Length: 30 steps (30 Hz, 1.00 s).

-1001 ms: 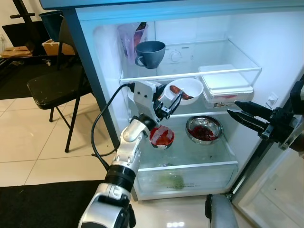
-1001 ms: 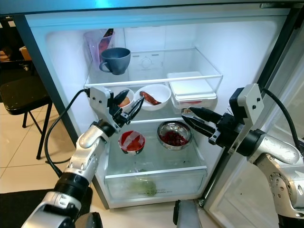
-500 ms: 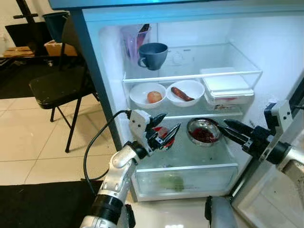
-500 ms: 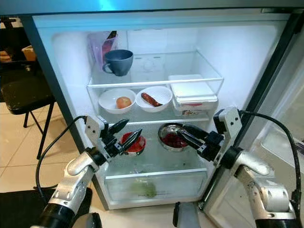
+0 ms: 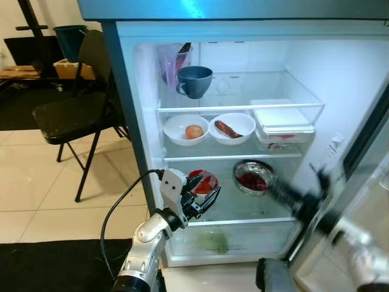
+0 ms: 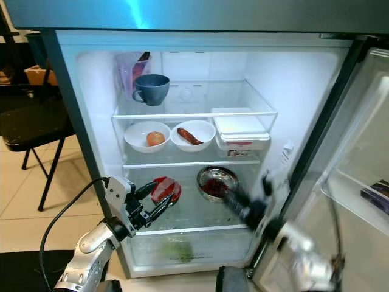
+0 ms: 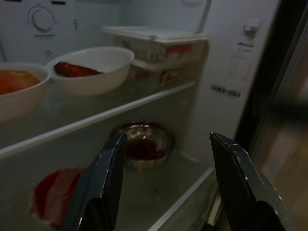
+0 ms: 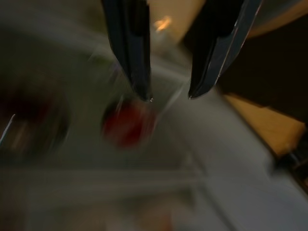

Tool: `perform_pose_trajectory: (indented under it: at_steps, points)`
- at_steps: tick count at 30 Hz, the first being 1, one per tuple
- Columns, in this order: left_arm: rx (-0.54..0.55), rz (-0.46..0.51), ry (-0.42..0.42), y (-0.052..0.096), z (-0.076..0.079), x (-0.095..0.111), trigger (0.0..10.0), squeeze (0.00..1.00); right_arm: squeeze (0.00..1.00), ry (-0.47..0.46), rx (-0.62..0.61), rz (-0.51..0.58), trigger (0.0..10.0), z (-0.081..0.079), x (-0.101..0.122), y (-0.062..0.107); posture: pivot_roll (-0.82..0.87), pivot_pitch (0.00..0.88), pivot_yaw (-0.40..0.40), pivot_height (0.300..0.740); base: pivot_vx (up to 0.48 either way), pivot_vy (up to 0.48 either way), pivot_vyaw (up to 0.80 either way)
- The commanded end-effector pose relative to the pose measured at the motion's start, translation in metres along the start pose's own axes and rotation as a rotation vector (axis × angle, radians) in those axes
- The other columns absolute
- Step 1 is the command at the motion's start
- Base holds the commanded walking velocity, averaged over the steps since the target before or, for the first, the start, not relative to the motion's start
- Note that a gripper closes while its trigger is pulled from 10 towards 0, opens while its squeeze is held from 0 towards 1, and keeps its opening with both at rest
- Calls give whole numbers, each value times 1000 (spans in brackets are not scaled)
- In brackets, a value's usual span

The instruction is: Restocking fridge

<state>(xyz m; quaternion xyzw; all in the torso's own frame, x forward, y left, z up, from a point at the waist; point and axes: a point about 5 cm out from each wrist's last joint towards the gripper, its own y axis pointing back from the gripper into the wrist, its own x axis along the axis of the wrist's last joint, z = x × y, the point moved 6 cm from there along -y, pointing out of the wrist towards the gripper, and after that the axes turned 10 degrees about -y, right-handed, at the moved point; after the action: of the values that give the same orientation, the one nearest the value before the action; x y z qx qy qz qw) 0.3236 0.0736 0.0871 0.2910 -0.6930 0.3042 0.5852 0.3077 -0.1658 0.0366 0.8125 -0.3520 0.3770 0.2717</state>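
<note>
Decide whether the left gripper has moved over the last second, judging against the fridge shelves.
Yes. The left gripper has dropped from beside the white bowls' shelf to the red bowl's level.

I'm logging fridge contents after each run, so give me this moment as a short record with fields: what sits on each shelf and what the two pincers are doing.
top shelf: dark mug, clear pitcher behind it
middle shelf: white bowl with an orange item, white bowl with sausage, lidded white container
lower shelf: red-covered bowl, steel bowl of red food
drawer: something green
left pincer: open, empty, in front of the red-covered bowl
right pincer: open, empty, motion-blurred, near the steel bowl
</note>
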Motion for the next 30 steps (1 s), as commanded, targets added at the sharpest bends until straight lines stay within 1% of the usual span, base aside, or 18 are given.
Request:
perform_pose_trajectory:
  at_steps: [1,4,5,9,10,12,14,15,16,18,20,21,30]
  points:
    - [5,-60,6,12,-4,-16,10000,0,0,-17,-15,-24,10000,6,-7,2,-11,0,21,468,0,0,0]
    - [19,-91,13,19,-7,-26,10000,0,0,-39,-47,-50,10000,15,-19,5,-8,0,19,482,0,0,0]
    - [19,-91,13,19,-7,-26,10000,0,0,-39,-47,-50,10000,15,-19,5,-8,0,19,482,0,0,0]
    - [22,-93,23,23,-7,-28,10000,0,0,-59,-58,-71,10000,19,-33,7,-4,0,18,497,0,0,0]
    - [22,-93,23,23,-7,-28,10000,0,0,-59,-58,-71,10000,19,-33,7,-4,0,18,497,0,0,0]
    - [19,-94,16,25,-5,-29,10000,0,0,-69,-19,-76,10000,14,-39,9,-4,0,19,497,0,0,0]
    - [18,-95,17,25,-5,-29,10000,0,0,-65,43,-93,10000,4,-42,9,-8,0,21,497,0,0,0]
    - [15,-95,19,26,-4,-30,10000,0,0,-86,133,-86,10000,-9,-40,10,-9,0,19,497,0,0,0]
    - [15,-95,19,26,-4,-30,10000,0,0,-86,133,-86,10000,-9,-40,10,-9,0,19,497,0,0,0]
    - [11,-95,21,27,-4,-31,10000,0,0,-104,188,-77,10000,-17,-37,11,-9,0,19,502,0,0,0]
    - [9,-98,22,27,-3,-32,10000,0,0,-100,199,-75,10000,-18,-36,10,-11,0,21,507,0,0,0]
    - [2,-102,26,29,-1,-35,10000,0,0,-93,211,-74,10000,-19,-35,9,-11,0,19,517,0,0,0]
    - [-11,-113,39,34,4,-40,10000,0,0,-94,221,-85,10000,-19,-39,9,-11,0,20,562,0,0,0]
